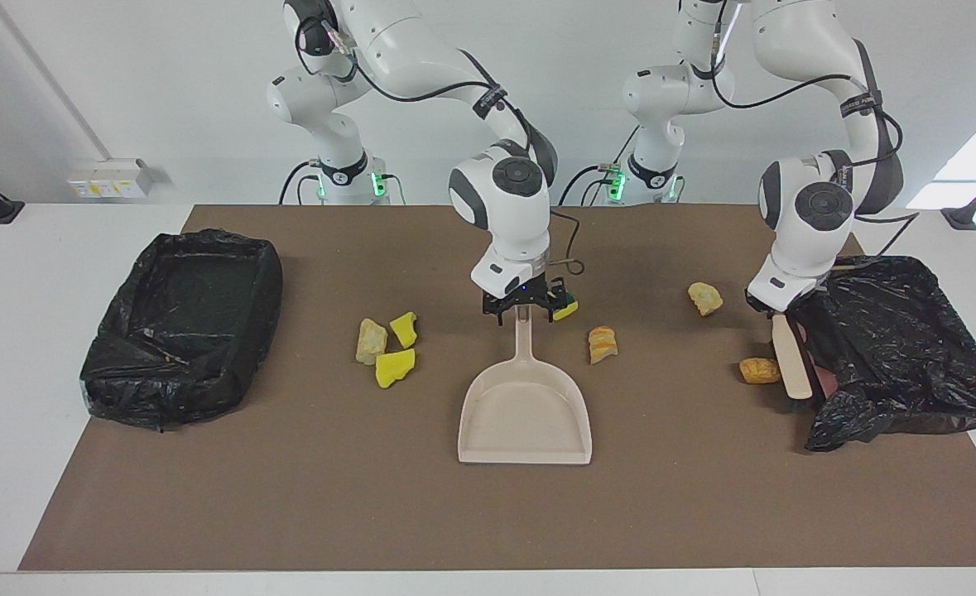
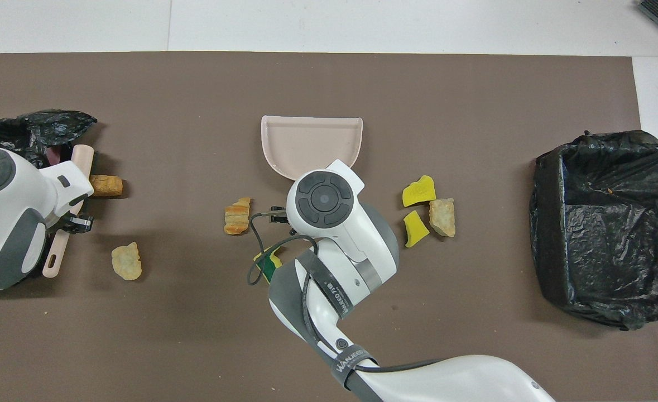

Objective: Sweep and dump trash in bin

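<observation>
The left end effector (image 1: 773, 310) is clamped on the handle of a beige brush (image 1: 788, 362), whose bristle end is down on the brown mat beside a tan bread-like lump (image 1: 759, 370), at the rim of the black-bagged bin (image 1: 910, 348) at the left arm's end of the counter (image 1: 16, 248). The right end effector (image 1: 520, 309) straddles the handle of the beige plastic dustpan (image 1: 526, 410) at mid-counter; whether its fingers have met the handle I cannot tell. The trash lies scattered on the mat: a green-backed yellow sponge chunk (image 1: 565, 308), a striped orange lump (image 1: 602, 344), another tan lump (image 1: 704, 298), and two yellow sponge chunks with a tan piece (image 1: 388, 343).
</observation>
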Action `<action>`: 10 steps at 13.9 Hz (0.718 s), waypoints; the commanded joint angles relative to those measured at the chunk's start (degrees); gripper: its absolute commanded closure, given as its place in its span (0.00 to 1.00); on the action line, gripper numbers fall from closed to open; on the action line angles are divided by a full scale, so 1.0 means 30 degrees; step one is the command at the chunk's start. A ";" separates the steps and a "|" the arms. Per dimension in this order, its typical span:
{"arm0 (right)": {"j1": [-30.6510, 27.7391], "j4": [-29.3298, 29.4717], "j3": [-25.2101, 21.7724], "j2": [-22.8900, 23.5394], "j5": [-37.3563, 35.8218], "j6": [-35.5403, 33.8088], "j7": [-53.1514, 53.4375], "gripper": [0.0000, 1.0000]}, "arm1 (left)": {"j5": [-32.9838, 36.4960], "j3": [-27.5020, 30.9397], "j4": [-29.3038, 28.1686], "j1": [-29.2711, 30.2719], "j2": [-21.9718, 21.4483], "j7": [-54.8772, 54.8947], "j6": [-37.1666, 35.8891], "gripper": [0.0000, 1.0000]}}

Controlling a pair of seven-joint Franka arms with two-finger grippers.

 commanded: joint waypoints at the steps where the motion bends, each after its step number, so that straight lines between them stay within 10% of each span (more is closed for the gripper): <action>1: -0.0196 -0.0330 0.0058 0.0002 0.0113 0.0102 -0.0596 0.20 | -0.0908 -0.0326 -0.0297 0.0131 -0.0108 0.2977 0.0254 1.00; 2: -0.0167 -0.0330 0.0058 0.0003 0.0084 0.0044 -0.0595 0.39 | -0.1290 -0.0355 -0.0268 0.0100 -0.0079 0.4410 0.0254 1.00; 3: -0.0138 -0.0243 0.0058 0.0003 0.0083 0.0043 -0.0566 0.88 | -0.1700 -0.0356 -0.0297 -0.0045 -0.0079 0.5991 0.0254 1.00; 4: -0.0050 -0.0184 0.0058 -0.0026 0.0141 -0.0044 -0.0218 1.00 | -0.2168 -0.0356 -0.0268 -0.0481 -0.0079 0.6819 0.0254 1.00; 10: -0.0691 -0.0242 0.0058 -0.0346 -0.0005 0.0161 -0.3212 1.00 | -0.5131 -0.0356 -0.0616 -0.3938 -0.0341 0.6771 -0.0068 1.00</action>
